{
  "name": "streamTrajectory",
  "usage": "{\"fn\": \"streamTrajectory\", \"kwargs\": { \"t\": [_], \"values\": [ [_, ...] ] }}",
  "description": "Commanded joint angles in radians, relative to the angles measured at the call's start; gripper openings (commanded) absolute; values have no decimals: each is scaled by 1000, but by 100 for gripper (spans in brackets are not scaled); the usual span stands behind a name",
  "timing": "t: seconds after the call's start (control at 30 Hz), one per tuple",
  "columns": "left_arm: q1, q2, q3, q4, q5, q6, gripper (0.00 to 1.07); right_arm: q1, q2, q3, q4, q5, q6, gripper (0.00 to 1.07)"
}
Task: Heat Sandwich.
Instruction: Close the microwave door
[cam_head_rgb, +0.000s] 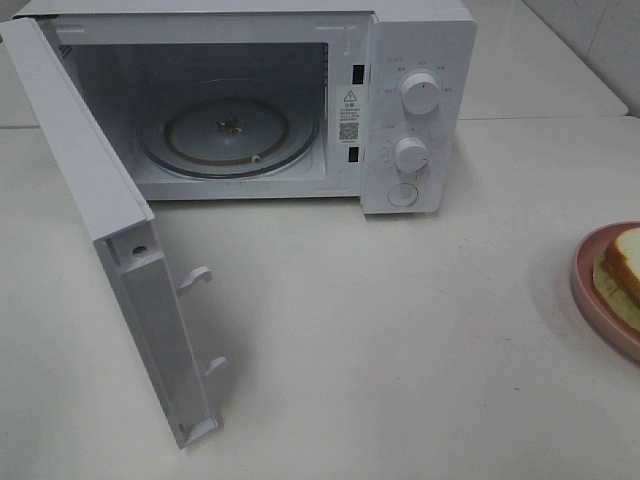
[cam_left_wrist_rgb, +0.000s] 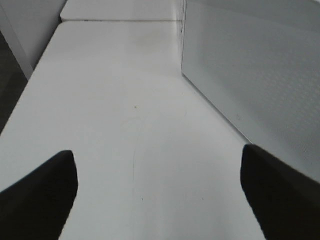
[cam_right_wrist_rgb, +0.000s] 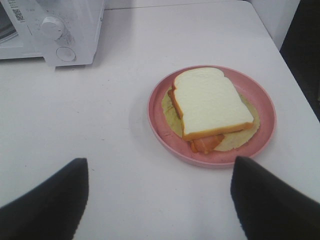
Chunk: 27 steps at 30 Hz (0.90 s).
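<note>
Two dark fingertips frame each wrist view, and neither gripper shows up from the high camera. Starting at the left: the left gripper (cam_left_wrist_rgb: 159, 195) hangs with its matte black fingers (cam_left_wrist_rgb: 40, 192) spread wide, nothing between them, only the smooth white table (cam_left_wrist_rgb: 125, 125) below, faintly scuffed with a thin curved mark. Just beside it rises a flat, finely speckled pale panel, the outer face of the microwave door (cam_head_rgb: 100, 190), swung fully open on its left hinge, its inner edge showing two small hooked plastic latches (cam_head_rgb: 195, 278). Moving along, the microwave (cam_head_rgb: 300, 100) is a boxy white shell with a glossy cavity, and a round clear glass turntable (cam_head_rgb: 230, 135) lies flat inside with a small hub at its centre. On the control panel sit two round ribbed white knobs (cam_head_rgb: 421, 92), one above the other, with a circular button beneath. Further right, well apart from the oven, the round pink plate (cam_right_wrist_rgb: 260, 100) with its raised rim rests on the table at the frame's edge. The sandwich (cam_right_wrist_rgb: 210, 102) lies on it: soft, matte white bread with a tan crust, orange-pink filling poking out below, a pale yellow-green sheet underneath. The right gripper (cam_right_wrist_rgb: 157, 200) hovers near the plate, fingers parted and empty.
</note>
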Motion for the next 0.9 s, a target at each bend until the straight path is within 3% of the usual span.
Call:
{"fn": "streamTrajectory", "kwargs": {
  "t": [0.03,0.27,0.43,0.67,0.9],
  "values": [
    [1,7,-15,9,-84,27,81,0,-27,3,-3,-6,-1,76],
    [1,114,6,5,-289,53,81,0,-27,3,-3,-6,-1,76],
    [-18,179,72,-2,-485,54,81,0,-27,3,-3,-6,-1,76],
    [-113,276,194,-2,-771,57,75,0,-27,3,-3,-6,-1,76],
    [-177,379,236,-2,-923,57,74,0,-27,3,-3,-6,2,76]
  ]
}}
